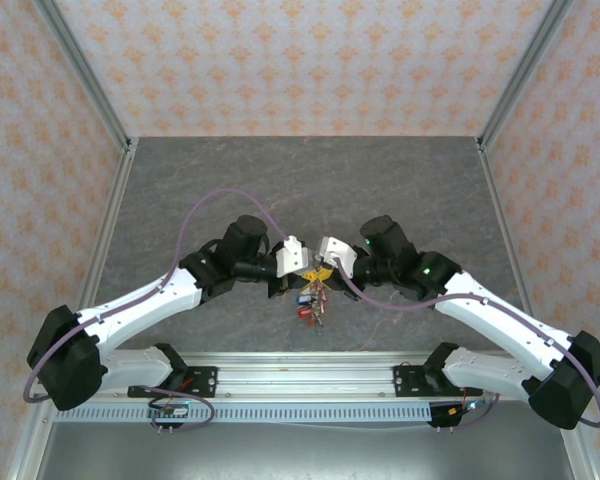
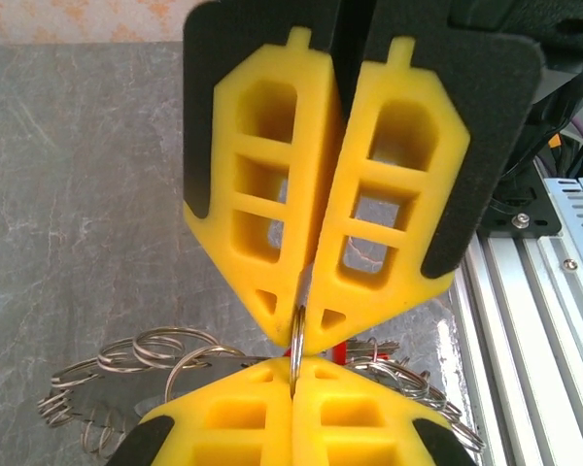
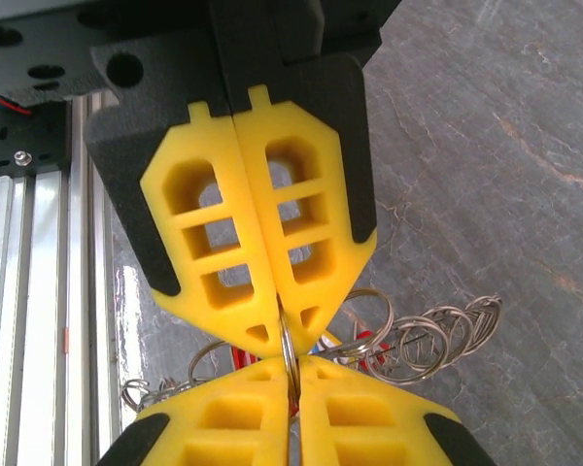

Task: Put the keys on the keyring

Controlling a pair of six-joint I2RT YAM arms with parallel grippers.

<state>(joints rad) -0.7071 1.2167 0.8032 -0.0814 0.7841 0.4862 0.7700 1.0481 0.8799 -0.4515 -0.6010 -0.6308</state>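
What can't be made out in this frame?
Keys: top view, too small to count; in the wrist views yellow fingers mostly hide them.
Keyring: seen edge-on, pinched by left gripper and right gripper; its split is hidden.
Small wire rings: partly covered by the fingers.

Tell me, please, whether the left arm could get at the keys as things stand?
Probably not yet. The left gripper is shut on the keyring, tip to tip with the right gripper, which pinches it too. The keys are close, but it would have to let go first.
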